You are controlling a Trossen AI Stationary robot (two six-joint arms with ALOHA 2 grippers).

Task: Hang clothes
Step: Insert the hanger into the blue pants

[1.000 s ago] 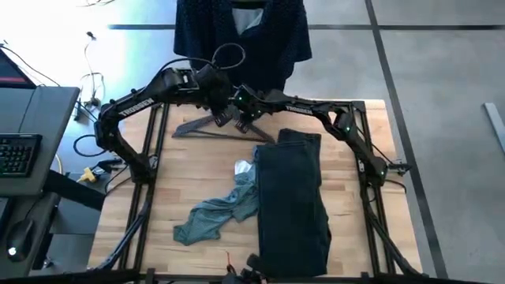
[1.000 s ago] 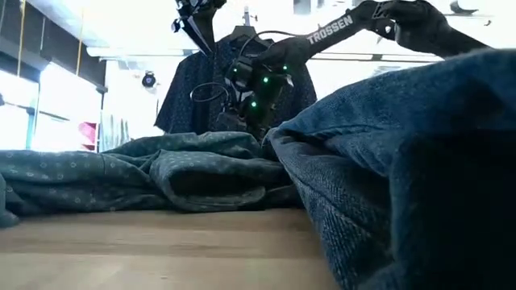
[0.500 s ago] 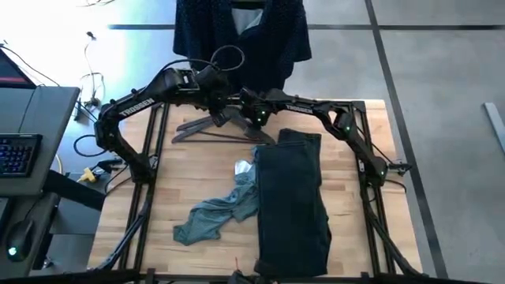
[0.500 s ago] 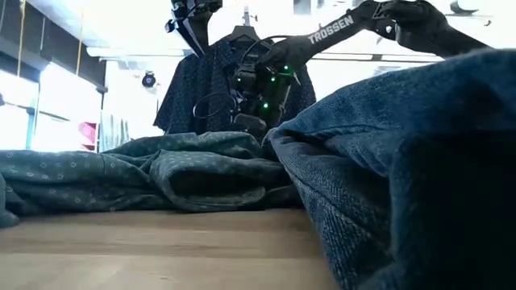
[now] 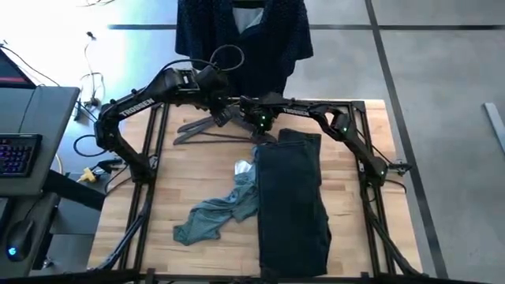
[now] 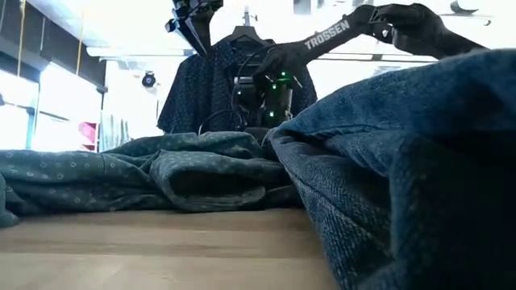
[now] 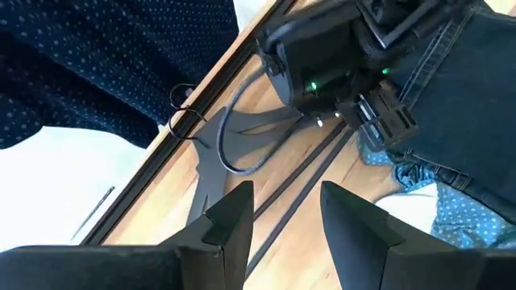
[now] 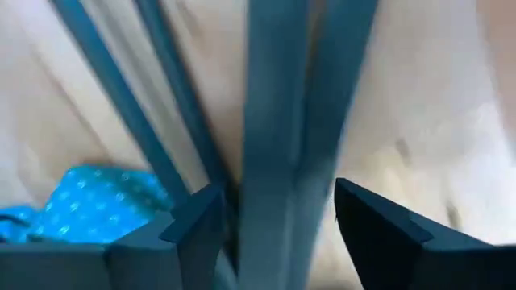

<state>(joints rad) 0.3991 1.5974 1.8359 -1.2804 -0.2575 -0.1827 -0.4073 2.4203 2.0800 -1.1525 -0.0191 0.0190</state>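
A thin dark hanger lies flat on the table's far part. My right gripper is low over its right arm and open. The hanger's bars run between its fingers with a gap showing on one side. My left gripper hovers open above the hanger's apex and holds nothing. The black trousers lie flat on the right. The teal shirt lies crumpled beside them. The navy dotted shirt hangs beyond the far edge.
The trousers' top edge lies just to the right of my right gripper. A loose cable loop hangs over the hanger. A desk with a keyboard stands off the table's left side. Bare wood shows between the hanger and the teal shirt.
My right gripper has moved to the right and down, onto the hanger's right arm. My left gripper has stayed about where it was, above the hanger.
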